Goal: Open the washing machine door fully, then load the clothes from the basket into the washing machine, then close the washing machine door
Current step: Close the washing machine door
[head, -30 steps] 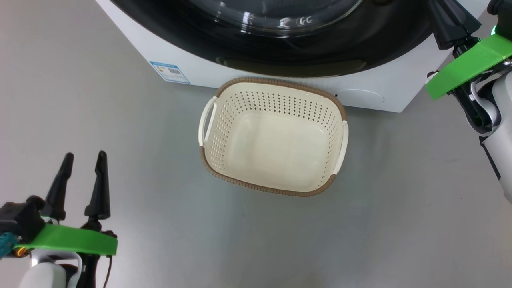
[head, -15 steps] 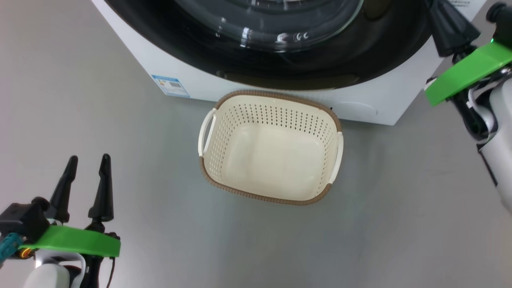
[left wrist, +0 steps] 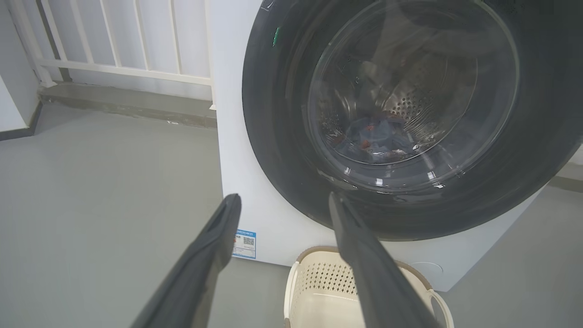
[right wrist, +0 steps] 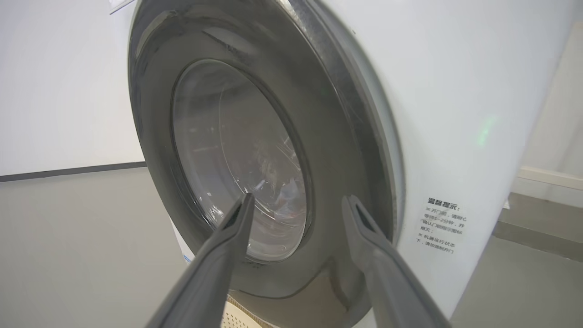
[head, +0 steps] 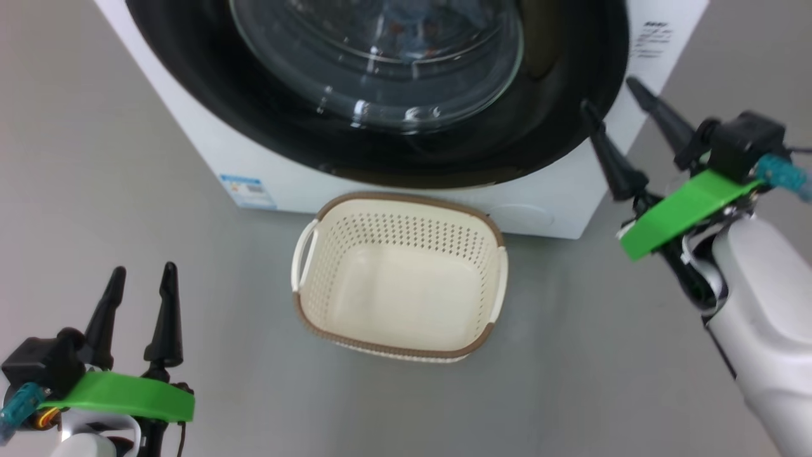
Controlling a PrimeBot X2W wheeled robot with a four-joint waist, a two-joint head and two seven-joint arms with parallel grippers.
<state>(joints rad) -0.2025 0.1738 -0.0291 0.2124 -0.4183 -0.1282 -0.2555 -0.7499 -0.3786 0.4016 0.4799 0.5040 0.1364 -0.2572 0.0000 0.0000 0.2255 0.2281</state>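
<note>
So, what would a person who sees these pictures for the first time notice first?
The big round door, glossy black with a clear glass centre, dominates the top of the head view, with blue clothes lying behind the glass. Before it, an empty cream basket stands on the grey floor. The open left gripper is at the lower left, the open right gripper by the door's right edge.

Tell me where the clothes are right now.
In the left wrist view, the clothes lie low in the drum, behind the glass of the washing machine door, above the empty basket.
</note>
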